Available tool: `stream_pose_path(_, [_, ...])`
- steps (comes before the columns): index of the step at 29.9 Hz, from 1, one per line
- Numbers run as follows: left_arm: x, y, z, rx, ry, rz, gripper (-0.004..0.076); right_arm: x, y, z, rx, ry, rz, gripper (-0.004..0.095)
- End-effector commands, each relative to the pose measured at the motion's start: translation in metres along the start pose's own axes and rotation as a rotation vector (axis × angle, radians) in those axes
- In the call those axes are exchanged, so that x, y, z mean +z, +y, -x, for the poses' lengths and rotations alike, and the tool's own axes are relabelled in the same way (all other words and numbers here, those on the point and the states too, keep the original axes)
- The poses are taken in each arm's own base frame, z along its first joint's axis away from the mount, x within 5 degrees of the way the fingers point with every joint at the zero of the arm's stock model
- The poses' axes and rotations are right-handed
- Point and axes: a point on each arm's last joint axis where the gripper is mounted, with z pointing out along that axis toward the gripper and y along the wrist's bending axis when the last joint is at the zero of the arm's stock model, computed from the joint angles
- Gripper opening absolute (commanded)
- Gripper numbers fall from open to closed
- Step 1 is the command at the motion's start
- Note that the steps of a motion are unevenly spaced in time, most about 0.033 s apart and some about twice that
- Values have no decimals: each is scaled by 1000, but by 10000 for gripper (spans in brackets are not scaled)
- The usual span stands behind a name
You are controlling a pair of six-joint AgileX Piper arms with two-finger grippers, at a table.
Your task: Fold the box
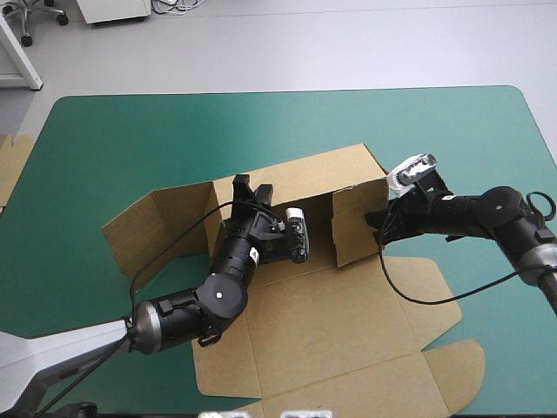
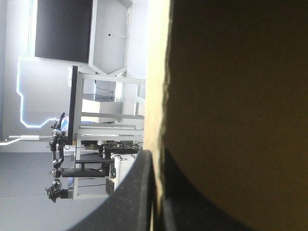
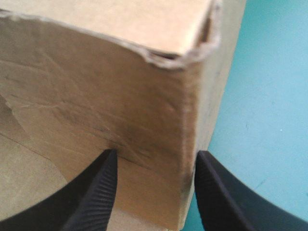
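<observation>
Brown cardboard box sheet (image 1: 296, 305), mid teal-green table cover (image 1: 130, 148), partly folded.
Rear wall (image 1: 305, 174) stands, pinched by left gripper (image 1: 251, 185); right gripper (image 3: 156, 154) gapes around 1 raised end flap (image 1: 357, 228); tucking remains, lid (image 1: 348, 374) flat.

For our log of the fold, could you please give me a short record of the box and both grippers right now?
box: brown, half-formed; rear wall and its right end flap raised, near panels flat
left gripper: shut on the rear wall's top edge
right gripper: open, astride the raised right corner
table: teal-green cover
spare board: at the table's left edge
</observation>
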Motion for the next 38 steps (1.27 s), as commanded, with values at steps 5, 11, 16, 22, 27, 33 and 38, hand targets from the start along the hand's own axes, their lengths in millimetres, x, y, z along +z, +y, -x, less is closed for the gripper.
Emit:
stream_pose_path(5, [-10,25,5,-24,-43,83,-11,-2,1,15,0,-60,-43,483])
stream_pose_path(11, [-14,31,6,2,-68,88,-11,-3,-1,19,-15,-79,-59,484])
stream_pose_path(16, [-14,30,7,9,-77,81,-11,-5,-2,25,-23,-120,-70,506])
stream_pose_path(22, [-14,29,9,11,-96,67,-11,-6,-6,31,-50,-171,-109,505])
stream_pose_path(27, [-14,30,7,9,-76,82,-11,2,-10,32,-34,-186,-98,505])
stream_pose_path(33, [-14,30,7,9,-76,82,-11,17,-16,26,-34,-149,-85,467])
stream_pose_path(38, [-14,30,7,9,-76,82,-11,19,-16,25,-41,-144,-81,289])
